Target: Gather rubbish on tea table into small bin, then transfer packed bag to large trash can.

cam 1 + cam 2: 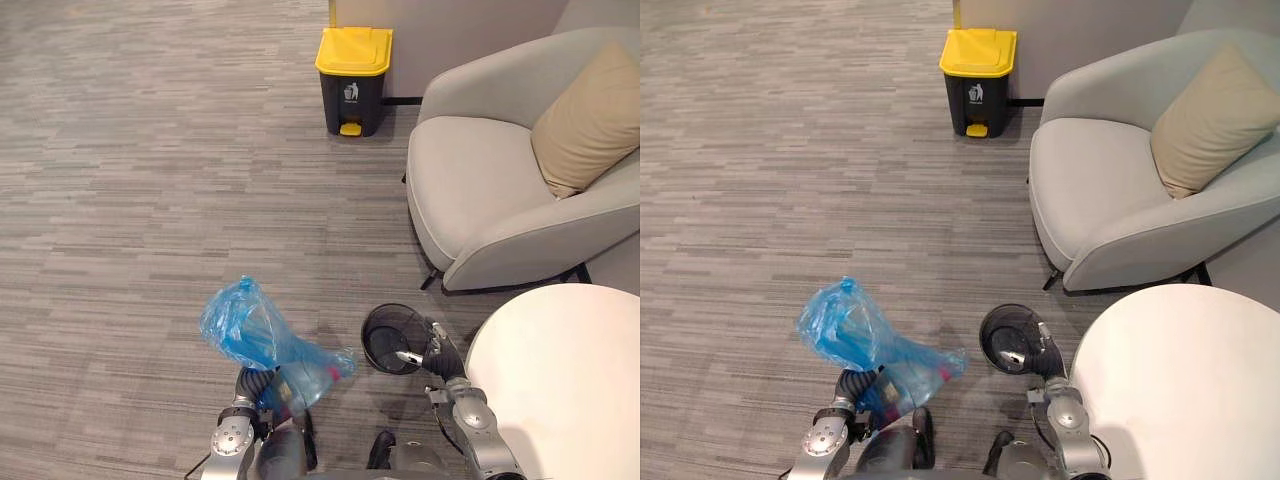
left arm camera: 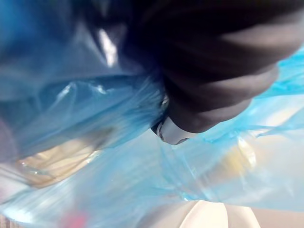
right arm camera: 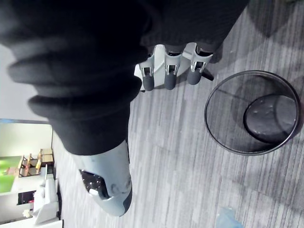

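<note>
While standing by the tea table (image 1: pixel 570 380), carries the blue bag (image 1: pixel 255 335) up off the carpet (image 1: pixel 130 200) on the left hand (image 1: pixel 252 384). Shows the bag puffed and crumpled, wider end up and to the left, narrower end trailing right toward the small bin (image 1: pixel 392 335). Through the plastic, glimpses a reddish item (image 1: pixel 336 372) near that lower right end; cannot make out more of the contents. In the left wrist view, finds the hand's dark cover pressed into blue film on all sides; cannot tell whether that hand is closed on the bag or merely under it.

Has the right hand (image 1: pixel 432 352) low at the right rim of the small bin, fingers (image 3: pixel 166 76) loosely extended in a row and grasping nothing. Cannot tell whether touching the rim or just apart from it. Finds the bin itself round, black mesh, upright on the carpet between the bag and the table.

Further off, against the far wall, sees the large trash can (image 1: pixel 354 80): dark body, yellow lid down, yellow pedal at the front, well apart from the bag. Just to its right, sees a grey armchair (image 1: pixel 480 190) with a tan cushion (image 1: pixel 585 120) leaned into its back corner. At lower right, catches the round white top of the tea table, close beside the right arm.
</note>
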Controlling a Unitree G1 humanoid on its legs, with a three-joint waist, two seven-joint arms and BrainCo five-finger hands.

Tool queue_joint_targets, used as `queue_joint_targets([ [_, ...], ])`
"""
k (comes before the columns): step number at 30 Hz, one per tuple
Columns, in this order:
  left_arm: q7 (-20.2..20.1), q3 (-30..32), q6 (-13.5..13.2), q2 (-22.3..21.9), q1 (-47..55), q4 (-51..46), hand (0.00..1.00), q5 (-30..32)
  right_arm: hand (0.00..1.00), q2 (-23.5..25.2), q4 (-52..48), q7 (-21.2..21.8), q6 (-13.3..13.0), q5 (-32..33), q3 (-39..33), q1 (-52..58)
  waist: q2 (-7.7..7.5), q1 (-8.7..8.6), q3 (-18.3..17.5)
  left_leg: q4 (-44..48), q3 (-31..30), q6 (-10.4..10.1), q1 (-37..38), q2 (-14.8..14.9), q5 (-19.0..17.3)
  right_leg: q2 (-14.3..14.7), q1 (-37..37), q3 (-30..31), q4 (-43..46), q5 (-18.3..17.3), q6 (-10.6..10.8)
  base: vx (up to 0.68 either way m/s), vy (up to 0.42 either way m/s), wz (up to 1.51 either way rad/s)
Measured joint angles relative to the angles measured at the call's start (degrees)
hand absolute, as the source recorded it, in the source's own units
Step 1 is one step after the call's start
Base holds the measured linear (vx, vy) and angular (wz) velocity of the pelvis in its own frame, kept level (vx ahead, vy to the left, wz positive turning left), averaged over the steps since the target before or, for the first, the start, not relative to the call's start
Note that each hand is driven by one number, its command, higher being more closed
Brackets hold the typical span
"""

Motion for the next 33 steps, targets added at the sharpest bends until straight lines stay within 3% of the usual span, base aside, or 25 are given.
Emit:
queue_joint_targets([
  [3, 0.0, -0.4, 0.0, 0.7, 0.7, 0.1, 1.00, 0.1, 0.00, 0.7, 0.5, 0.0, 0.0, -0.1, -0.1, 0.1, -0.10, 0.04, -0.4, -2.5, 0.0, 0.8, 2.5, -1.6, 1.0, -0.5, 2.6, 0.1, -3.1, 2.0, 1.4, -0.01, 0.134, 0.04],
  [12, 0.0, 0.7, 0.0, 1.6, 1.2, 0.4, 1.00, 1.5, 0.00, 1.4, 4.5, 0.1, 0.9, -0.5, -1.9, 0.0, -0.02, 0.05, -1.2, -9.6, -1.0, 2.3, 5.0, -3.7, 5.3, -1.5, 2.3, -0.3, -3.1, 3.3, 2.1, -0.07, 0.069, 0.05],
  [16, 0.0, 1.5, 0.0, 1.6, 1.7, 0.3, 1.00, 1.5, 0.00, 1.4, 4.8, -0.1, 1.7, -0.5, -2.2, -0.4, -1.48, -0.13, -1.2, -4.7, -1.7, 3.9, 1.4, -6.1, 2.4, -6.7, -2.4, -0.8, 7.0, -2.2, 4.1, -0.03, 0.076, 0.24],
  [19, 0.0, 1.5, 0.1, 1.6, 3.6, 0.0, 1.00, 1.5, 0.00, 1.4, 5.0, -0.1, 1.9, -0.5, -2.3, -0.4, -3.68, -0.03, -1.4, -2.1, -3.5, 5.1, 0.9, -8.5, 0.0, -10.6, -2.3, -1.4, 13.6, -4.7, 4.6, 0.01, 0.045, 0.44],
  [20, 0.0, 1.4, 0.1, 1.6, 4.0, -0.1, 1.00, 1.5, 0.00, 1.4, 5.0, -0.1, 1.9, -0.5, -2.2, -0.5, -3.89, -0.22, -1.3, -1.7, -4.3, 5.6, 1.1, -9.0, -0.3, -11.0, -2.8, 1.5, 16.0, -4.2, 3.9, 0.10, 0.078, 0.60],
  [22, -0.1, 1.4, 0.3, 1.6, 4.3, -0.8, 1.00, 1.5, 0.00, 1.3, 5.0, -0.1, 1.9, -0.5, -2.2, -0.1, -3.63, -0.42, -1.0, -0.6, -6.9, 6.6, 1.9, -8.9, -1.0, -10.6, -6.9, 7.9, 24.6, -1.6, -0.9, 0.16, 0.090, 0.61],
  [24, 0.1, 1.4, 0.3, 1.6, 3.9, -2.3, 1.00, 1.5, 0.00, 1.6, 5.0, -0.1, 1.9, -0.5, -1.7, 0.4, -2.98, -0.60, -0.2, 0.7, -10.6, 7.1, 1.9, -7.6, -2.0, -5.2, -10.5, 13.6, 24.7, -5.9, -0.2, 0.14, 0.013, 0.66],
  [26, 0.2, 1.5, 0.4, 1.8, 2.8, -2.4, 1.00, 1.4, 0.00, 1.5, 4.9, -0.2, 1.9, -0.4, -1.7, 0.2, -3.39, -0.71, 0.0, 0.8, -12.5, 7.1, 2.3, -7.5, -2.4, -2.6, -12.7, 14.3, 20.4, -6.0, 0.2, 0.09, -0.011, 0.52],
  [28, 0.2, 1.5, 0.4, 1.9, 1.8, -2.4, 1.00, 1.4, 0.00, 1.4, 4.9, -0.2, 1.9, -0.4, -1.8, 0.1, -3.46, -1.29, 0.0, 0.6, -13.9, 6.5, 2.7, -7.7, -2.9, -0.5, -13.2, 14.1, 11.9, -4.3, 1.8, 0.12, -0.038, 0.53],
  [29, 0.2, 1.5, 0.3, 2.0, 1.3, -2.4, 1.00, 1.3, 0.00, 1.4, 4.9, -0.2, 1.9, -0.4, -1.8, 0.2, -3.82, -1.63, -0.1, 0.6, -14.8, 6.0, 2.8, -8.3, -3.5, 0.0, -13.2, 15.0, 7.0, -2.2, 1.2, 0.15, -0.091, 0.51],
  [31, 0.2, 1.5, 0.3, 2.0, 0.4, -2.4, 1.00, 1.3, 0.00, 1.4, 4.9, -0.2, 2.0, -0.4, -2.4, 0.6, -4.40, -1.86, -0.5, 1.6, -16.7, 5.5, 3.3, -9.1, -5.0, -0.1, -12.2, 15.4, 5.4, 1.1, 0.1, 0.20, -0.138, 0.55],
  [33, 0.2, 1.5, 0.3, 1.9, 0.0, -2.5, 1.00, 1.3, 0.00, 1.4, 4.8, -0.3, 2.0, 0.0, -2.9, 0.7, -3.71, -1.86, -0.5, 2.4, -17.8, 4.4, 3.5, -8.6, -6.7, 0.1, -11.2, 13.9, 5.3, 1.8, -0.5, 0.26, -0.151, 0.41],
])
